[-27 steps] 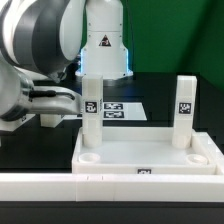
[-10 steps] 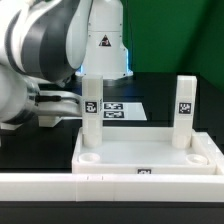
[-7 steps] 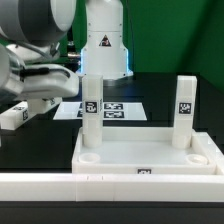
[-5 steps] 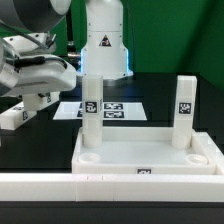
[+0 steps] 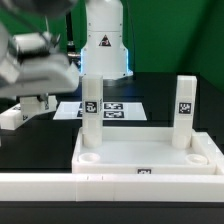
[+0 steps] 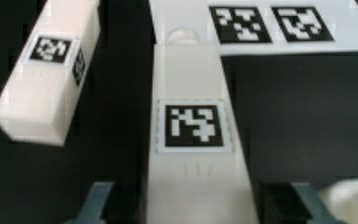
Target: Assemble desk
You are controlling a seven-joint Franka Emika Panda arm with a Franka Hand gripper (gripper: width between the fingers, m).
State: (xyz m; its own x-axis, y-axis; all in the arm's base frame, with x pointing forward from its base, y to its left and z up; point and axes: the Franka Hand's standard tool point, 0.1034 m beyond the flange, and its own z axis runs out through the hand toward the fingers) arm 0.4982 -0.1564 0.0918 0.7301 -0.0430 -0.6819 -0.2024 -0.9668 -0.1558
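white plastic desk top (image 5: 145, 150) rests on the black table (image 5: 30, 150), two legs (image 5: 91, 105) upright in its far sockets. the end effector (image 6: 194, 203) is clamped on a third leg (image 6: 194, 125), with a fourth leg (image 6: 51, 65) lying beside. likely next: stand it in an empty near socket (image 5: 88, 157).

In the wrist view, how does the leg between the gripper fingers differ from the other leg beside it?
Pose: the middle leg runs straight out from the gripper; the side leg lies slanted to it. Place: the middle leg sits within the gripper's opening; the side leg lies outside it, apart from the middle leg. Both are white blocks; the middle leg shows one black-and-white tag, the side leg two.
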